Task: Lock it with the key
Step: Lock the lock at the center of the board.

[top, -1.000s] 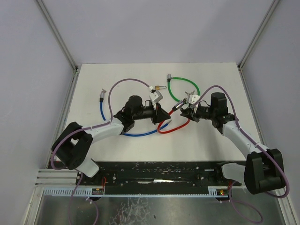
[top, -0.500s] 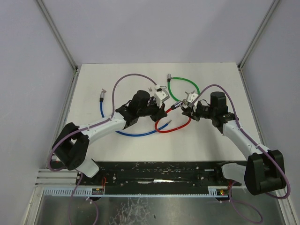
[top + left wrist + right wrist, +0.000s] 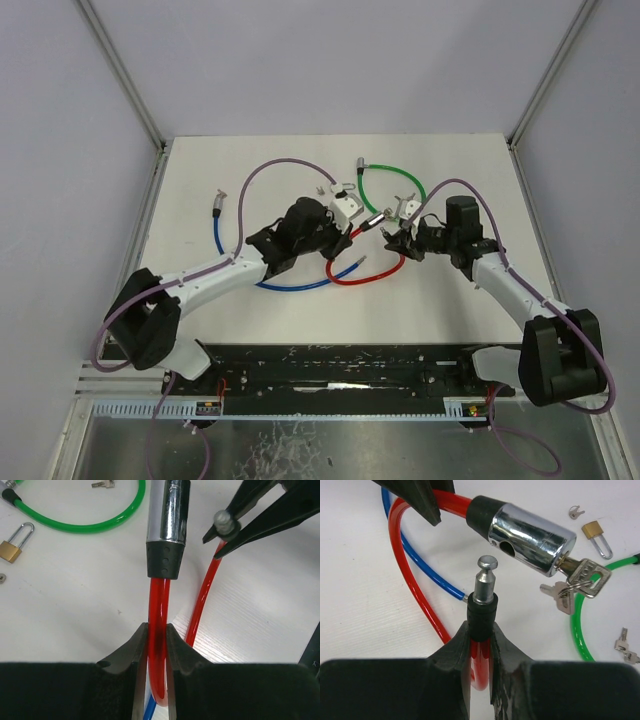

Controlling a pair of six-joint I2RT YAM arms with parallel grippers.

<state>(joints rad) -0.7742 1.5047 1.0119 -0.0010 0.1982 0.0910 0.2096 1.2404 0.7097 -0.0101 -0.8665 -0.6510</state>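
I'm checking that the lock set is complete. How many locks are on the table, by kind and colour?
Red cable lock: 1
Blue cable lock: 1
Green cable lock: 1
Brass padlock: 1
Total: 4

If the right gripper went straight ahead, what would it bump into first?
Probably the chrome lock barrel, just ahead of the pin that the right gripper holds; depth is hard to judge.
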